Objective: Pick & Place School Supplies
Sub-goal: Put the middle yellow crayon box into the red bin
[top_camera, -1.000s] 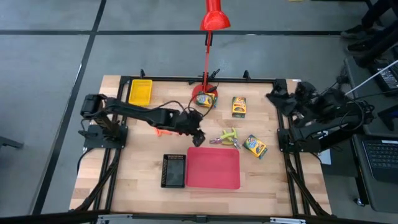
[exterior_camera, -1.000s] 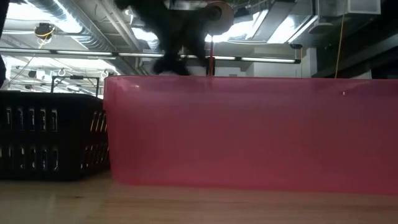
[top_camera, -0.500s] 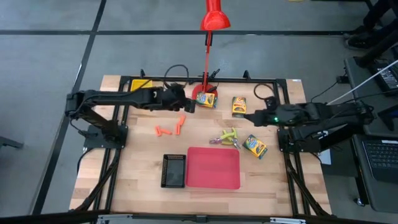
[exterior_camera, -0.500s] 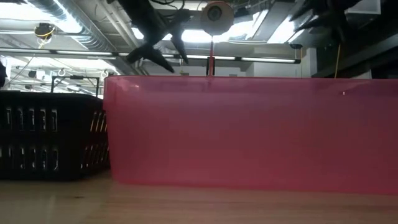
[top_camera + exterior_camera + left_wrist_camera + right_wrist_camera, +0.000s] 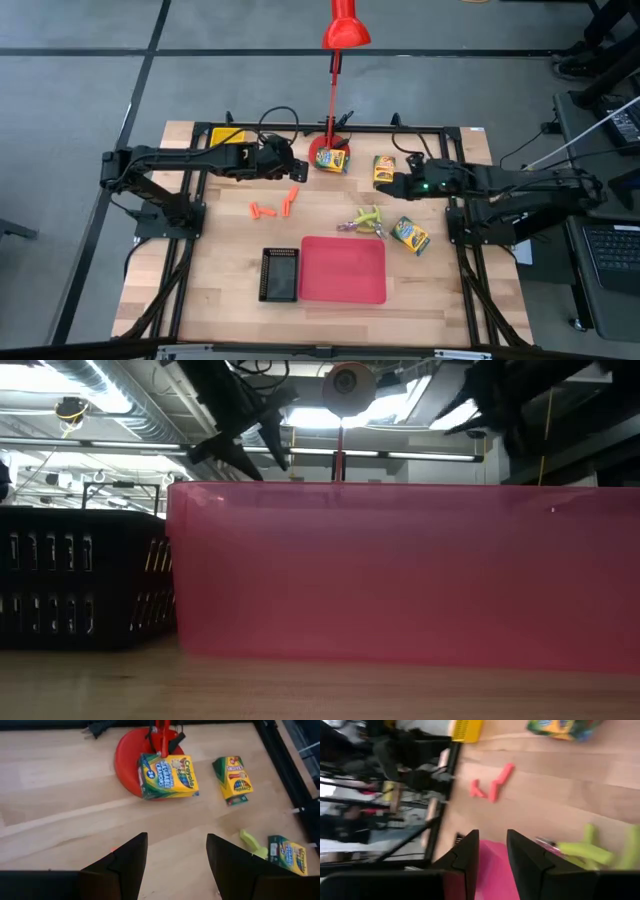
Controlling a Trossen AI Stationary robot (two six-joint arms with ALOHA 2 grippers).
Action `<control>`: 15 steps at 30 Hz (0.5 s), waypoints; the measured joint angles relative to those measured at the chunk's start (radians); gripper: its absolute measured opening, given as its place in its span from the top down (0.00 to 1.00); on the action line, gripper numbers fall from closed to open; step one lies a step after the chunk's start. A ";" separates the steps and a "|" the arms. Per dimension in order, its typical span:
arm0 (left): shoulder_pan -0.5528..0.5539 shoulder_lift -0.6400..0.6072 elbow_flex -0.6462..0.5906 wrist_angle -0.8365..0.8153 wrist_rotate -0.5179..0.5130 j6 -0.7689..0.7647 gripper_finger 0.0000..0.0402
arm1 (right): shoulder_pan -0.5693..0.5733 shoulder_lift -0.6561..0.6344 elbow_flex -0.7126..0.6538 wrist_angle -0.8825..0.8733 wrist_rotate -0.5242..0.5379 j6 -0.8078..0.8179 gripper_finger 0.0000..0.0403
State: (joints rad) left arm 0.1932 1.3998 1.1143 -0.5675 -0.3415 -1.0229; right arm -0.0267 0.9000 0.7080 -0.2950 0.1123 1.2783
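Three yellow-green crayon boxes lie flat on the table. One (image 5: 331, 159) rests partly on the red lamp's base (image 5: 127, 762), one (image 5: 384, 170) sits to its right, and one (image 5: 411, 235) lies nearer. Short orange sticks (image 5: 272, 206) lie left of centre, and the green-pink scissors-like tool (image 5: 364, 220) is mid-table. My left gripper (image 5: 291, 172) hovers open, left of the lamp-base box (image 5: 167, 775). My right gripper (image 5: 396, 184) hovers open beside the middle box, nothing between its fingers (image 5: 470, 857).
A flat red tray (image 5: 343, 270) and a black tray (image 5: 280, 274) sit at the near middle. A yellow tray (image 5: 226, 138) at the far left is partly under my left arm. The lamp pole (image 5: 332, 95) rises at the far middle. Bare wood lies at the near right.
My left gripper has risen from beside the red tray's far edge and drawn back toward the far left, rolling as it went; it now stands by the lamp base. My right arm has unfolded from the right edge, swinging down and toward the table's middle, next to the middle crayon box.
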 joint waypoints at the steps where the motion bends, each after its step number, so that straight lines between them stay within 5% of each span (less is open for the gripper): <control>1: -0.001 0.000 -0.001 -0.003 0.004 0.001 0.50 | -0.018 0.007 -0.032 0.045 -0.018 0.008 0.74; 10: -0.049 -0.029 -0.001 -0.007 -0.033 0.023 0.50 | -0.126 0.090 -0.325 0.499 -0.130 0.157 0.74; 15: -0.066 -0.067 -0.001 -0.012 -0.065 0.049 0.50 | -0.141 0.163 -0.345 0.531 -0.129 0.180 0.75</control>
State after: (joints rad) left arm 0.1273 1.3329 1.1137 -0.5794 -0.4062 -0.9742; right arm -0.1675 1.0628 0.3634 0.2362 -0.0166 1.4586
